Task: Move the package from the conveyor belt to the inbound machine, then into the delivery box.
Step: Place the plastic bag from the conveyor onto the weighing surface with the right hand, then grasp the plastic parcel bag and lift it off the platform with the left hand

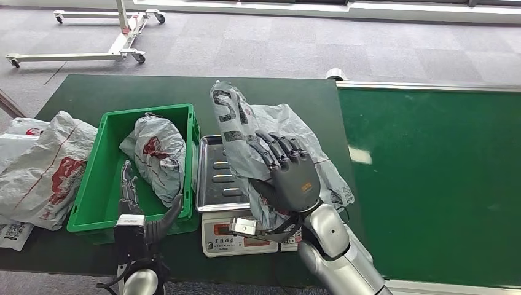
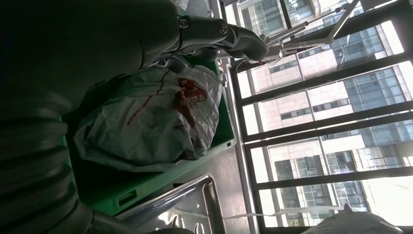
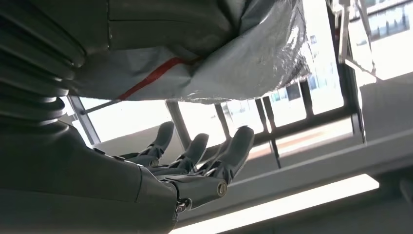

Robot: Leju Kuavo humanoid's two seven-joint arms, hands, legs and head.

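Note:
A grey plastic package (image 1: 242,132) with black print lies crumpled over the metal tray of the inbound machine (image 1: 215,184), one end sticking up. My right hand (image 1: 289,175) moves close by it, fingers upward. In the right wrist view its fingers (image 3: 214,156) are bent, with a gap to the package (image 3: 204,53), which lies against the thumb side. The green delivery box (image 1: 92,178) stands left of the machine and holds another grey and red package (image 1: 156,157). My left hand (image 1: 138,212) hovers at the box's front rim, fingers apart and holding nothing.
The green conveyor belt (image 1: 430,172) runs along the right. Two more grey bags (image 1: 43,166) lie left of the box on the dark green table (image 1: 92,92). A white wheeled frame (image 1: 123,37) stands on the floor behind.

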